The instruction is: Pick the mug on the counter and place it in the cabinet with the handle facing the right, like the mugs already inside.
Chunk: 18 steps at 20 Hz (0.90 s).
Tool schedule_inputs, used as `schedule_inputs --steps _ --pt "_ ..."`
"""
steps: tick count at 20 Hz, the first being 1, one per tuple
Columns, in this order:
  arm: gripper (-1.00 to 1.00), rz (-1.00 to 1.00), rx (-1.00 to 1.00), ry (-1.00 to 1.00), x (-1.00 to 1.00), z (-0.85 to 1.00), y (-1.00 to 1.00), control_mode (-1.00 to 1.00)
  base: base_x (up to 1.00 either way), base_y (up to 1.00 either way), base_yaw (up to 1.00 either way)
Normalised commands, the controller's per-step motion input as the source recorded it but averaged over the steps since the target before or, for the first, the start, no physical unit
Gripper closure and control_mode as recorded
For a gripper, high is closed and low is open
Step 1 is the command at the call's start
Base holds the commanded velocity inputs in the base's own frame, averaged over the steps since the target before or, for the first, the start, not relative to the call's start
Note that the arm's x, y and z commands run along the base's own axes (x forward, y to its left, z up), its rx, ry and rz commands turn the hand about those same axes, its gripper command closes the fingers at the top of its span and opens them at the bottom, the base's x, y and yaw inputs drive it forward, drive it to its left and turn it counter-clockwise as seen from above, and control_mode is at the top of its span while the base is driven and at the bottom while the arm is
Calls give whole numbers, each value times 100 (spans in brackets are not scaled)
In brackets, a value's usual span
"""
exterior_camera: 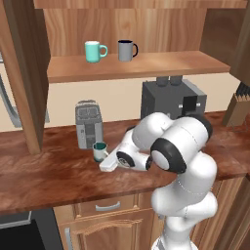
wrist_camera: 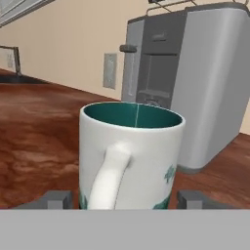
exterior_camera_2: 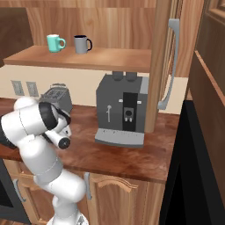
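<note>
1. The cabinet [exterior_camera: 29, 73] is open above the counter [exterior_camera: 49, 171]. On its shelf [exterior_camera: 146, 66] you have two mugs side by side: a mint mug [exterior_camera: 94, 51] to the left and a grey mug with a black handle [exterior_camera: 126, 50] to the right, both handles pointing right in the left base view.
2. On the counter you see a dark coffee machine [exterior_camera_2: 123, 110] by the wall and a toaster [exterior_camera: 89, 124] to its left.
3. The mug [exterior_camera: 100, 151] stands upright on the counter just in front of the toaster, nothing visible inside its teal interior [wrist_camera: 132, 114].
4. The gripper [wrist_camera: 127, 199] is low at counter level, right at the mug. In the hand view your two fingertips [wrist_camera: 51, 199] sit spread, one on each side of the mug's base, with the mug between them.
5. The handle [wrist_camera: 110, 178] faces the hand camera, in the gap between the fingers.
6. You cannot tell whether the fingertips touch the mug wall.
</note>
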Motion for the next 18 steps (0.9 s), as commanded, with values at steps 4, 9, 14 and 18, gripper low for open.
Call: schedule_inputs --steps 4,9,14,18 --pt "100 -3 0 0 8 0 10 -100 0 0 0" --pt "100 0 0 0 0 0 0 -100 0 0 0" --pt "100 3 0 -4 -4 13 0 -100 0 0 0" --pt "100 5 0 -3 -2 30 0 -100 0 0 0"
